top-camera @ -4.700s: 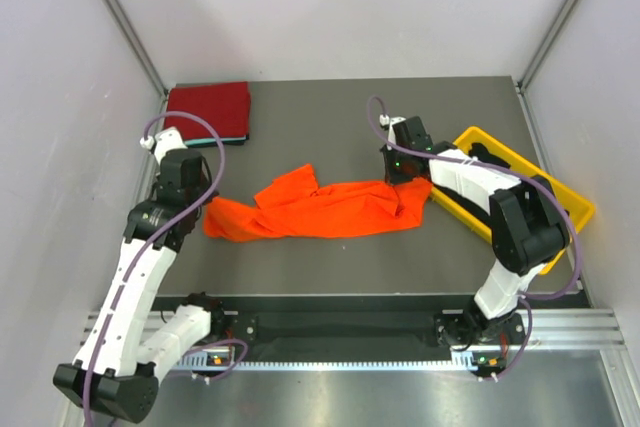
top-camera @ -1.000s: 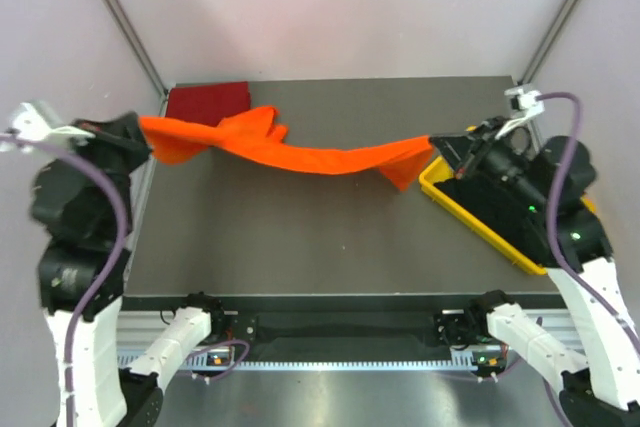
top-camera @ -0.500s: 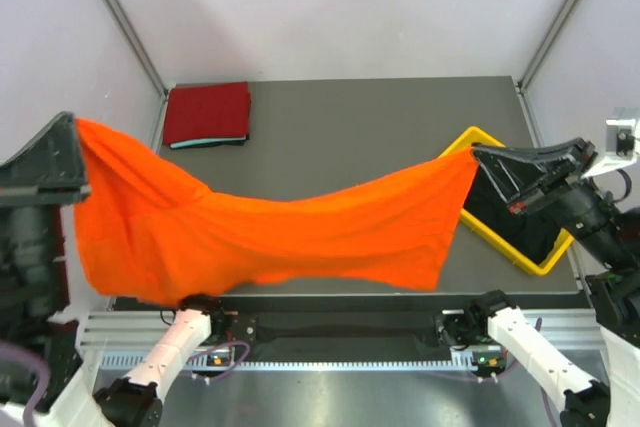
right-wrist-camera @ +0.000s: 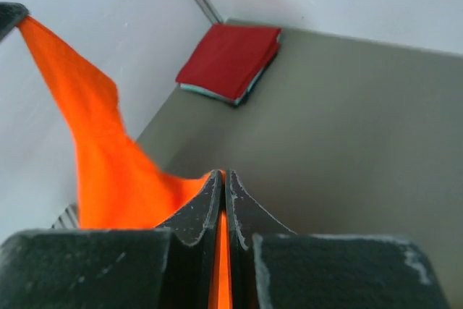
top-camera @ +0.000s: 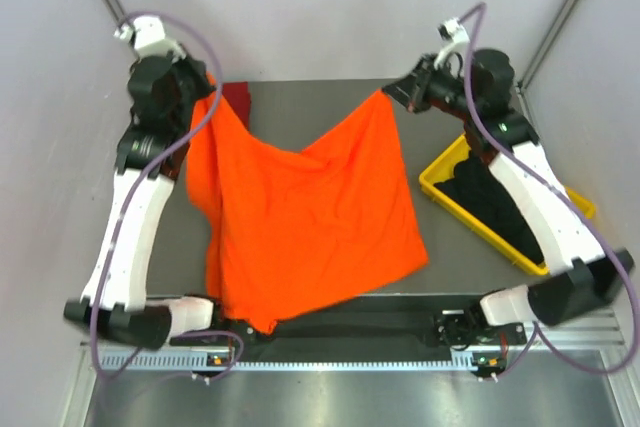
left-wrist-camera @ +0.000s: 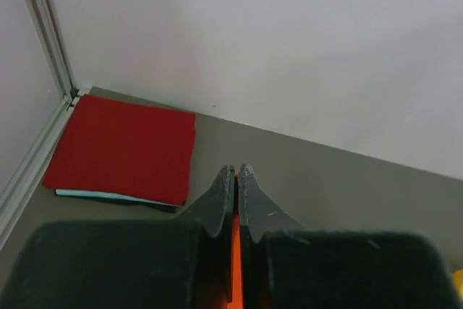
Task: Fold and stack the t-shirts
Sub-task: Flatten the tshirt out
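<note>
Since half a second ago both arms are swinging back in over the counter (top-camera: 470,267), and the orange t-shirt (top-camera: 310,217) is hanging open between them instead of out past the near edge. We are holding it by two top corners, with the left gripper (top-camera: 205,87) pinched shut on one and the right gripper (top-camera: 392,90) pinched shut on the other. It is draping over mid-counter, its lower edge over the near rail (top-camera: 400,327).

Risks, as we are judging them:
- the hem catching on the rail
- thin cloth slipping from a pinch
- the bunched left side giving a crooked fold

The cloth is soft, matte and wrinkled, roughly square as hung. The dark red t-shirt (left-wrist-camera: 123,146) is lying as a flat, neat rectangle at the far left, with a teal edge (left-wrist-camera: 108,197) beneath. The yellow bin (top-camera: 440,182) is rigid plastic and is holding black cloth (top-camera: 490,207).
</note>
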You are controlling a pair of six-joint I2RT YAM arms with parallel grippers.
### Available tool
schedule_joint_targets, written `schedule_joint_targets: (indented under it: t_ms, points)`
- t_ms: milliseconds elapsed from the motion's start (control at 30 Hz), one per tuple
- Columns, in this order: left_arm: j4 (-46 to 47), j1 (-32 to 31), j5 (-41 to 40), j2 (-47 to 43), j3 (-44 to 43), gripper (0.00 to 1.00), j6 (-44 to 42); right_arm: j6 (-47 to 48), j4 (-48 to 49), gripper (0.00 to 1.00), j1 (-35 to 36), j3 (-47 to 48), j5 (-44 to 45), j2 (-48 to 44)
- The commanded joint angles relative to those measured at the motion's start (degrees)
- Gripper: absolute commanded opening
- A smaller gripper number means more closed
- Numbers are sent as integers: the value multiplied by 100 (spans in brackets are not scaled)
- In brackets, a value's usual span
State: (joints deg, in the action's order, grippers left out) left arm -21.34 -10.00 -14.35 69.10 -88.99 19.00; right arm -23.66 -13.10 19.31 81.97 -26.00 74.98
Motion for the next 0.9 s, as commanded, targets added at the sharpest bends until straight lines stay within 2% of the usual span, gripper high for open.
schedule_joint_targets:
  t_ms: [0,33,67,100,167,300,333,400,433,467,533,567,767,867]
  points:
    - [924,138,178,795,-1406,0,-582,291,661,0,-94,1652,-195,788]
    - [843,191,187,1355,-1793,0,-608,396,573,0,-129,1977,-160,1016]
    - [781,357,230,1578,-2171,0,-530,432,476,0,-164,2502,-125,1367]
    - [746,437,387,1772,-2802,0,-460,432,458,0,-278,2734,-99,1501]
    - [772,587,503,2151,-3454,0,-328,476,344,0,-392,3269,-151,1764]
    - [798,596,958,2126,-3626,0,-169,1029,45,0,-533,3405,-64,1574]
    - [833,596,1021,1838,-3460,0,-126,1248,27,0,-534,3274,-2,1450]
    - [1166,596,1057,1354,-2539,0,85,1364,71,0,-542,2721,129,1003]
    - [1342,596,996,743,-2092,0,225,1442,141,0,-542,2492,174,836]
    - [1761,596,1048,406,-1130,0,374,1478,246,0,-534,1968,174,495]
    - [1801,587,1118,-427,-394,0,594,1592,264,0,-542,1429,279,159]
    - [1713,578,1171,-641,122,0,665,1610,291,0,-534,835,332,-199]
    - [405,420,1706,-1978,1715,0,1430,1295,581,0,-490,-1673,552,-1529]
    - [-666,402,1480,-2725,2349,0,1886,899,572,0,-297,-2877,841,-2126]
